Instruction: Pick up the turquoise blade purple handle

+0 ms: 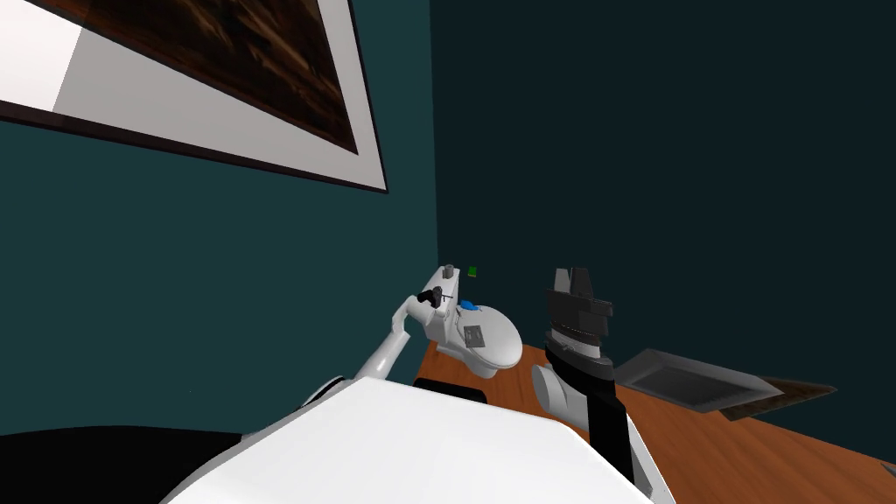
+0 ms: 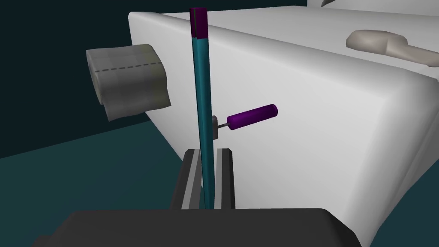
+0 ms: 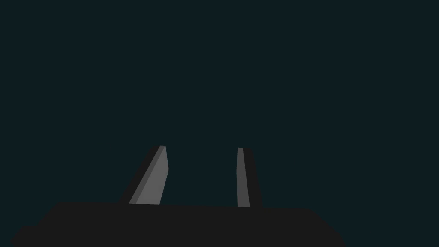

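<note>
Left gripper [image 2: 209, 151] clamps blade [image 2: 201, 85], right gripper [image 3: 201, 147] spread

Dark teal walls [image 1: 219, 262], wooden floor [image 1: 700, 437], white toilet [image 1: 494, 337].

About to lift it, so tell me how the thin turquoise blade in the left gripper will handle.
The turquoise blade is long and very thin, so probably light but apt to flex. The left gripper pinches only one end, so it may pivot. Its smooth faces look slippery.
</note>
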`<state>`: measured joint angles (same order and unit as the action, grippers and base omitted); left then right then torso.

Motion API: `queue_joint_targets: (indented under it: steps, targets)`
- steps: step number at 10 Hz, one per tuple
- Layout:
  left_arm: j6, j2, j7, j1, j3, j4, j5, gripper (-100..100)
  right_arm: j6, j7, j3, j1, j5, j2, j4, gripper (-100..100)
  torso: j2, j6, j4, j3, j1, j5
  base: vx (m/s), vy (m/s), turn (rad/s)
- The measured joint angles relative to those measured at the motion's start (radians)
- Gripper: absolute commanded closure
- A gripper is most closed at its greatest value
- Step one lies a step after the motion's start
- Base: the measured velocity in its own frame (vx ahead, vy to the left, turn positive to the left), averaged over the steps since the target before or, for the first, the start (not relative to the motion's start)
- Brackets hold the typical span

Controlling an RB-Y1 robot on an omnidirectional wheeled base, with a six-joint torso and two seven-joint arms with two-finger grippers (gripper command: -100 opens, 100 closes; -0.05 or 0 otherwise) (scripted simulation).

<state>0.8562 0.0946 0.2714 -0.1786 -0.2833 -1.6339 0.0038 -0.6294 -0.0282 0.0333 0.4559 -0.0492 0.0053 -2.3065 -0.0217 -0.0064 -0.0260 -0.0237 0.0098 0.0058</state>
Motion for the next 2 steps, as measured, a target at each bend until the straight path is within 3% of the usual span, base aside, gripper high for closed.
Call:
queue_joint_targets:
  steps: [1,2]
  targets:
    - [0.007,-0.001,0.001,0.005,-0.002,-0.035,-0.001,100,0.000,0.000,0.000,0.000,0.000,0.000,0.000,0,0.002,0.000,0.001,0.001,0.000,0.000,0.000,0.000,0.000]
    - [0.007,-0.001,0.001,0.004,-0.002,-0.040,-0.001,0,0.000,0.000,0.000,0.000,0.000,0.000,0.000,0,0.002,0.000,0.000,0.001,0.000,0.000,0.000,0.000,0.000]
